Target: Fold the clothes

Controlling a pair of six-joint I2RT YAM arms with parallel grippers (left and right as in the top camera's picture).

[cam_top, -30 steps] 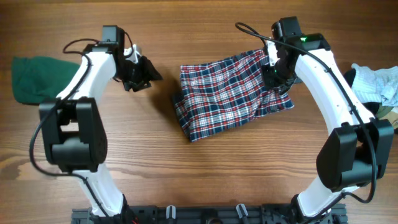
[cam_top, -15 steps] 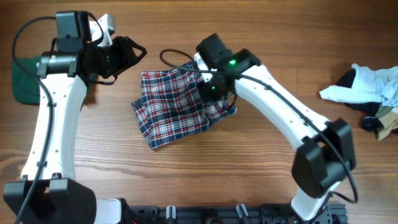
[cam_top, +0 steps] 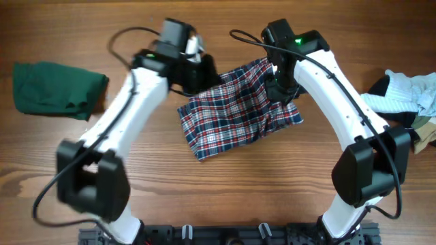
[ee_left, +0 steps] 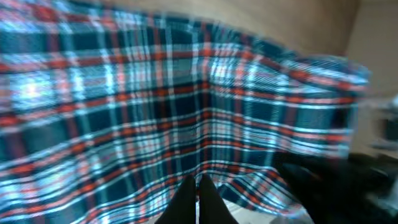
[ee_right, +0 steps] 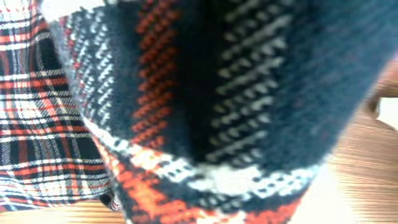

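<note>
The red, navy and white plaid garment [cam_top: 231,116] lies crumpled and partly spread mid-table. My right gripper [cam_top: 279,88] is shut on its upper right part; in the right wrist view the plaid fabric [ee_right: 217,93] fills the frame and hides the fingers. My left gripper [cam_top: 208,73] sits at the garment's upper left edge. In the left wrist view its fingers [ee_left: 199,186] are pressed together at the hem of the plaid cloth [ee_left: 124,112], and a crease runs up from them. The view is blurred.
A folded dark green cloth [cam_top: 54,88] lies at the far left. A pile of light blue and dark clothes [cam_top: 409,99] sits at the right edge. Bare wood shows along the front of the table.
The right gripper has carried the plaid garment back to the right. The left arm has swung right from the far left to the garment's upper left edge.
</note>
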